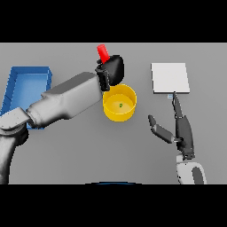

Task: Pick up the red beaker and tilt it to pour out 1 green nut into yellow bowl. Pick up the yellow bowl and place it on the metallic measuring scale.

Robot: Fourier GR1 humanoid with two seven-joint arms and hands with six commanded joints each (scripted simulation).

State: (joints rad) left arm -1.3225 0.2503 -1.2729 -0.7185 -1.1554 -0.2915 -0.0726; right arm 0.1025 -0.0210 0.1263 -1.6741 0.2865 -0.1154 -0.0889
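Left hand [113, 68]: one, dark, fingers wrapped round the red beaker [103, 52], held just behind the yellow bowl's far rim.

Red beaker: one, leaning slightly, only its upper part showing above the hand.

Yellow bowl [116, 113]: one, upright on the grey table [88, 150]; landmark for this list.

Green nut [120, 105]: one, lying inside the bowl, so the pour looks done.

Right hand [179, 128]: one, right of the bowl and nearer the viewer, fingers straight, holding nothing, one fingertip pointing at the scale.

Metallic measuring scale [170, 77]: one, pale square plate, right of the bowl and slightly farther back.

Blue tray [17, 82]: one, far left of the bowl.

Key relation: the bowl sits left of the free right hand, with the scale directly beyond that hand; the right hand seems better placed for the lift.
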